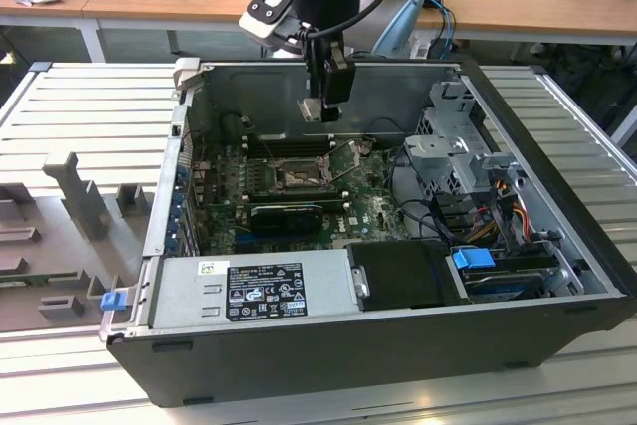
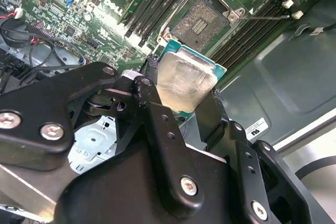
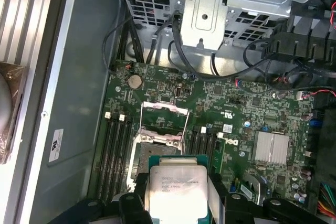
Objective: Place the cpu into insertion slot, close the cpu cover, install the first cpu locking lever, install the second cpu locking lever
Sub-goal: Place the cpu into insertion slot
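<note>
My gripper hangs inside the open computer case, above the green board. It is shut on the cpu, a flat square chip with a pale metal top, pinched by its edges between the two black fingers. In the first wrist view the cpu sits just short of the insertion slot, a dark square socket that it partly covers. In the second wrist view the insertion slot lies open beyond the chip. The cpu cover is swung back off the slot. A thin lever sticks out beside it.
Long black memory slots flank the socket on both sides. A silver heatsink sits on the board. A metal drive cage with cables stands at the exterior view's right, the power supply along the case's near wall.
</note>
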You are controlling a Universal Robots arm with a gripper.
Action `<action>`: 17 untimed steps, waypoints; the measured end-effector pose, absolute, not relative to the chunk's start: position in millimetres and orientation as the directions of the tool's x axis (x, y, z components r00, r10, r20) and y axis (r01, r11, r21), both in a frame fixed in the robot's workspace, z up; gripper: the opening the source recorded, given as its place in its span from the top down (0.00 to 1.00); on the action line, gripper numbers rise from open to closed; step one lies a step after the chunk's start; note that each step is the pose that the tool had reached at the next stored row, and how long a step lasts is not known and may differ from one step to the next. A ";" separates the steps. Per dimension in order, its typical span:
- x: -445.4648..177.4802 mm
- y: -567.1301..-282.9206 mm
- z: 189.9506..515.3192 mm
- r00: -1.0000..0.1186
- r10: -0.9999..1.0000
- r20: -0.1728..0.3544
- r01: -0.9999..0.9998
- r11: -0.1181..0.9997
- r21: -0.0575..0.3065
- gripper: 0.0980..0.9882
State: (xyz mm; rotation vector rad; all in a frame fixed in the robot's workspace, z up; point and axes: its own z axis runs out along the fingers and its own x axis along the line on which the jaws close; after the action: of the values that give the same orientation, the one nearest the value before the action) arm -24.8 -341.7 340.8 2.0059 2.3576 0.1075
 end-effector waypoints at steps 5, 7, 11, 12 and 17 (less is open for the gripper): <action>-24.8 -341.7 339.8 -0.161 0.987 0.011 0.984 0.159 0.081 0.52; -24.8 -341.7 339.1 -0.160 0.987 0.011 0.984 0.159 0.082 0.52; -24.8 -341.7 336.6 -0.160 0.987 0.011 0.984 0.159 0.081 0.52; -24.8 -341.7 335.8 -0.160 0.987 0.011 0.984 0.158 0.081 0.52; -25.3 -341.5 332.4 -0.114 0.993 0.011 0.990 0.113 0.081 0.52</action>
State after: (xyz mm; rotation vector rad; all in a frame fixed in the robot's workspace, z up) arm -25.3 -341.5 332.4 2.0598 2.3087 0.1059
